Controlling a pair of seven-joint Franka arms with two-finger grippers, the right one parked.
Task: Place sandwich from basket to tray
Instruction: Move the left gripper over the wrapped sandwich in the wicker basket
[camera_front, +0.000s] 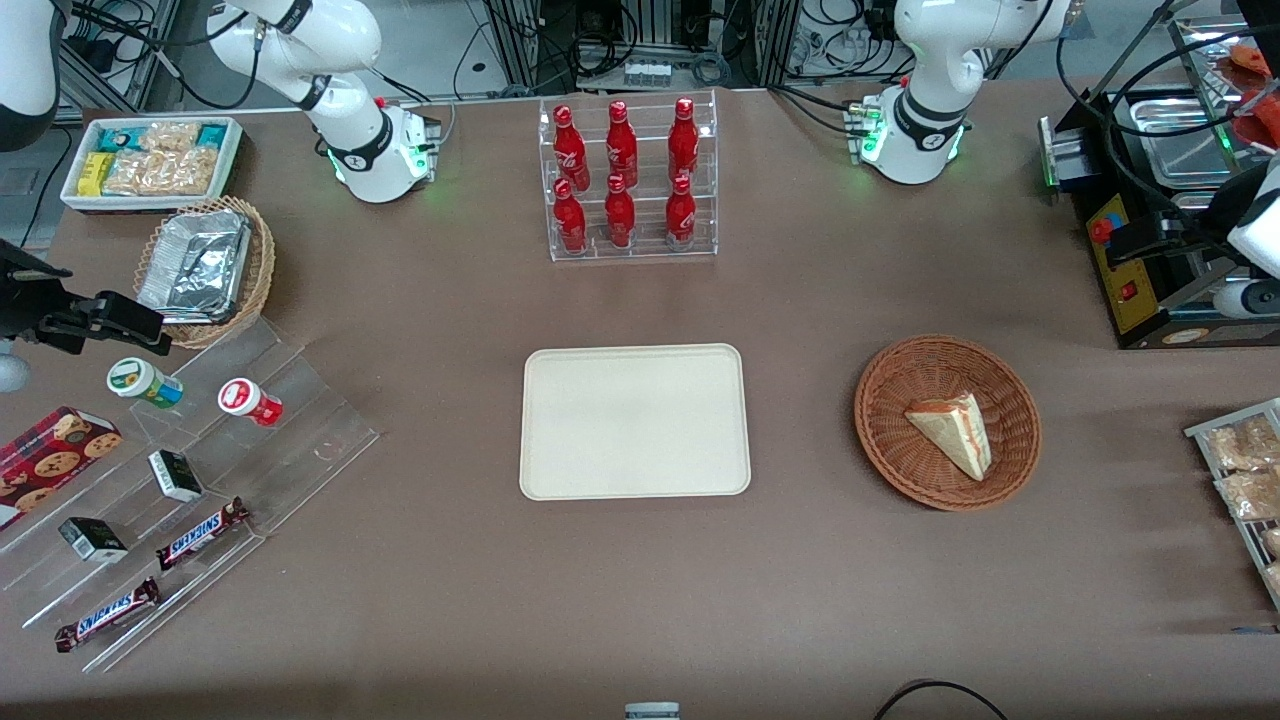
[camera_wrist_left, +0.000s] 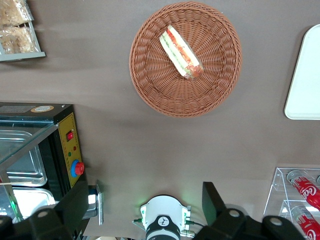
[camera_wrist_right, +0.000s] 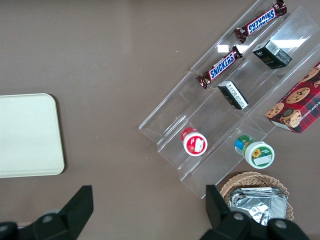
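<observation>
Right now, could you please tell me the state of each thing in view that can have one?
sandwich: lying in the basket, not gripped.
basket: upright on the table, holding only the sandwich.
tray: flat on the table, nothing on it.
gripper: open, raised above the table, holding nothing.
bottle rack: upright, six red bottles standing in it.

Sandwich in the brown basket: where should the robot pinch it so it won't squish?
Probably from straight above, one finger on each flat bread face of the sandwich, near the middle of the wedge. It lies alone in the shallow basket, so nothing blocks the way down. The gripper hangs open, high over the table, beside the basket.
</observation>
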